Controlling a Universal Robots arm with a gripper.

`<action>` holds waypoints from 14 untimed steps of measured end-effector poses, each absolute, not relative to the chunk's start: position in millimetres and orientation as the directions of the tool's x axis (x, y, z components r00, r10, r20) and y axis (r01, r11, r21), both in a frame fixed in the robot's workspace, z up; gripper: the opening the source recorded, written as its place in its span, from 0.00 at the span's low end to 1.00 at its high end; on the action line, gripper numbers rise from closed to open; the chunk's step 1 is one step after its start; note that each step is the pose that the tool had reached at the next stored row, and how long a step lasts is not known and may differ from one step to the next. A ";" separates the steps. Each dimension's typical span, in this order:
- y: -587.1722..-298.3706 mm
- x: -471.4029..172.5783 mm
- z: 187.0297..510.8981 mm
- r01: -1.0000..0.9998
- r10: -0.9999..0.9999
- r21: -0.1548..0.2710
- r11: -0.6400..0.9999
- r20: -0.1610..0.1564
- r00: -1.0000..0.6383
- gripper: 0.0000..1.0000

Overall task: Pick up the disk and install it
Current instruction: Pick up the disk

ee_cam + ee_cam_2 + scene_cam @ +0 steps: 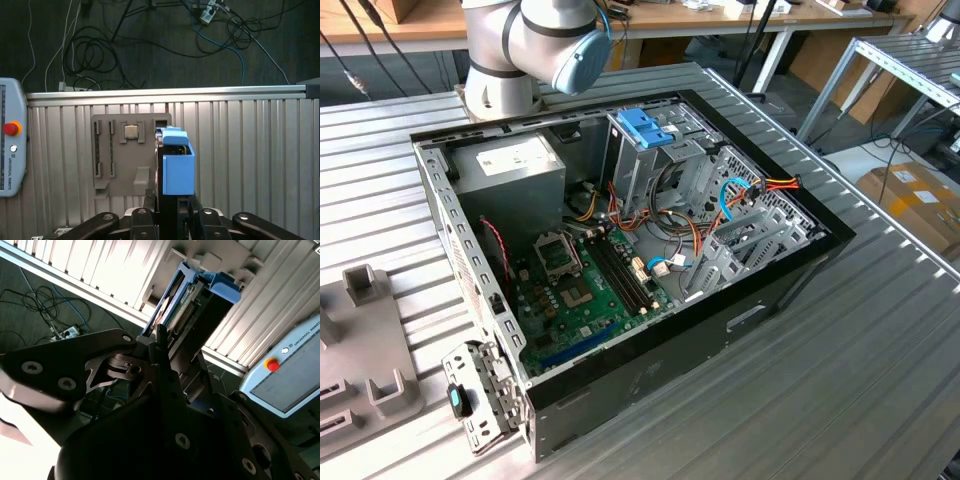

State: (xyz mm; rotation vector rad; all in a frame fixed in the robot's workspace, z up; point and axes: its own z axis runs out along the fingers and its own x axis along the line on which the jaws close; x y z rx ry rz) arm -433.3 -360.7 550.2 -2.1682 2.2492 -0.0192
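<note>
One open computer case (650, 372) lies lid-off on the ribbed metal counter (865, 385), filling the middle of the exterior view, and we see down into it at a slant. Its black walls make a raised rim all round. A broad run of ribbed counter stretches along the case towards the exterior view's right and lower right. At the exterior view's left edge a grey fixture tray (370, 345) sits near the case, and a small metal bracket (480, 402) lies just beside the case's lower-left corner.

Inside the case, the grey power supply (510, 165) fills the upper-left corner. The green motherboard (575, 290) covers the floor below it. A metal drive cage (640, 175) stands at the upper middle, topped by a blue bracket (645, 128). Orange and blue cables (740, 190) loop over a second metal frame on the right. The arm's base (510, 60) stands just past the case's upper-left wall.

In both wrist views we see the claw (172, 209) (172, 352) pinching the disk (177, 172) (197, 307) edge-on, its blue rail facing us. The disk overlaps one edge of the tray (120, 165) (210, 257); we cannot tell whether they touch. A square chip (131, 131) sits in one tray recess, with narrow slots beside it. A teach pendant (10, 150) (285, 380) lies on the counter (250, 150) well apart from the tray.
</note>
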 end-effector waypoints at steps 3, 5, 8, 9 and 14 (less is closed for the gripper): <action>-360.7 -433.3 550.5 -0.999 -0.999 -0.021 0.037 -0.004 -0.037 0.35; -360.7 -431.8 550.4 -0.999 -0.999 -0.021 0.037 -0.004 -0.037 0.35; -360.7 -424.6 550.5 -0.999 -0.999 -0.021 0.037 -0.004 -0.037 0.35; -360.7 -420.8 550.5 -0.999 -0.999 -0.021 0.037 -0.004 -0.037 0.35; -360.7 -404.3 550.5 -0.999 -0.999 -0.021 0.037 -0.004 -0.037 0.35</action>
